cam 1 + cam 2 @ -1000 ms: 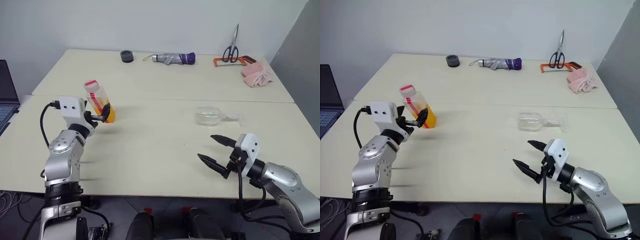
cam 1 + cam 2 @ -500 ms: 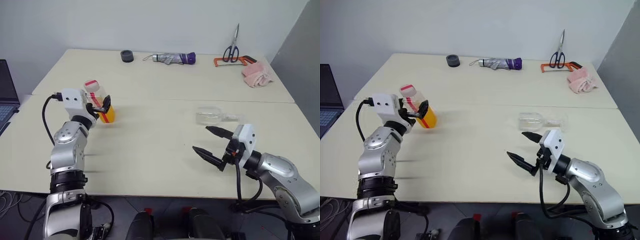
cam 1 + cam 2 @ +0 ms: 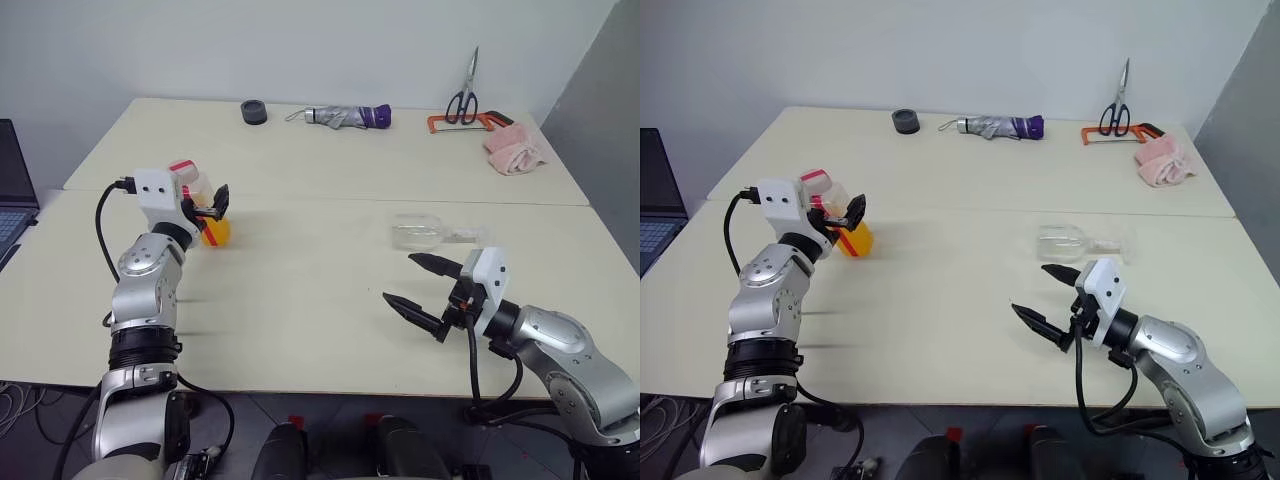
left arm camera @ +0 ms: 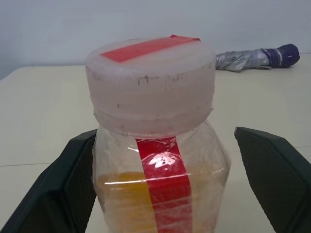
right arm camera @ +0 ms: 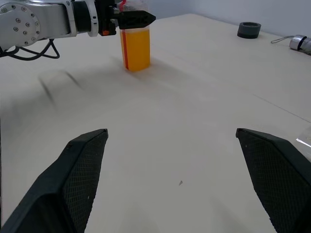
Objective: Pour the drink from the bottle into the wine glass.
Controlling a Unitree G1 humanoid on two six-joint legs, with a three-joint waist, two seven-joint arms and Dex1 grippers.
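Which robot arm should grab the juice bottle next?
Probably the left. Its open gripper already has a finger on each side of the bottle, while the right gripper hangs open far across the table.

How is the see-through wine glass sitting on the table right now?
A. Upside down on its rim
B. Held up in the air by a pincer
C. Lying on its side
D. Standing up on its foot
C. The clear stemmed wine glass lies on its side on the cream table, its bowl and stem stretched along the tabletop, beyond the open right pincer, which does not touch it.
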